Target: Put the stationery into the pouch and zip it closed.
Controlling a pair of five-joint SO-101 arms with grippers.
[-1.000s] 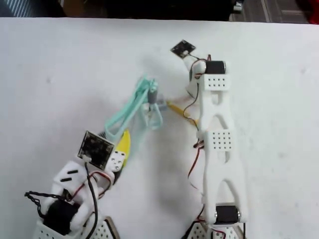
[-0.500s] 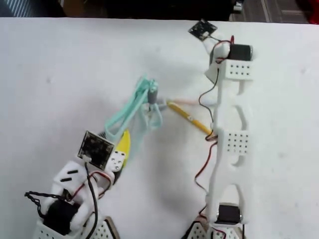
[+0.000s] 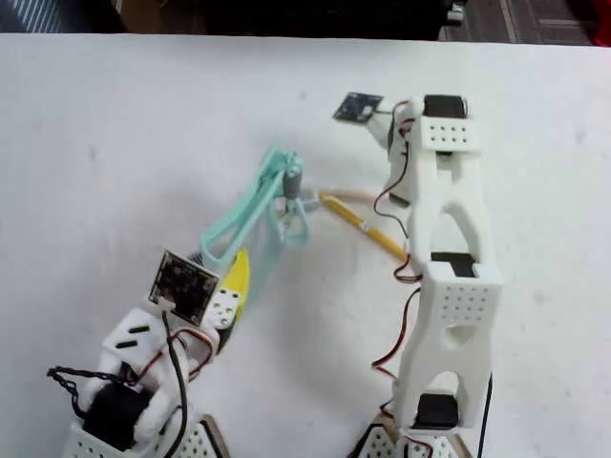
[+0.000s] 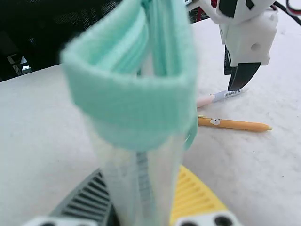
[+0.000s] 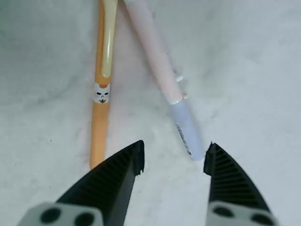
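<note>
Two arms work over the white tabletop (image 3: 115,134) in the high view. The left tool (image 3: 231,279) is clenched on the near end of the mint pouch (image 3: 250,205), which runs away from it in a long slant. Just past the pouch's far end, well ahead of that tool, an orange pencil (image 3: 363,227) lies flat. It slants toward the right arm (image 3: 447,286), which stands over it and hides its farther end.

In the right wrist view the right tool (image 5: 174,148) is released. Its two black fingers (image 5: 115,174) are spread wide above the tabletop with nothing gripped. Ahead of the tips lie the pencil and a pen (image 5: 157,61) with a pink barrel and a lilac end. The two sit close together at their far ends and splay apart toward the tool; I cannot tell whether they touch there. The pencil's near end lies just ahead of one fingertip, and the pen's lilac end lies just inside the other.

In the left wrist view the pouch rises right in front of the left tool, clamped between its grey finger (image 4: 82,209) and yellow finger (image 4: 195,202). A mint band folds over the pouch's top above a clear side. Beyond it, the right tool hangs tip-down over the pen; whether it touches the pen I cannot tell. The pencil lies beside the pen, on the side nearer the left tool.
</note>
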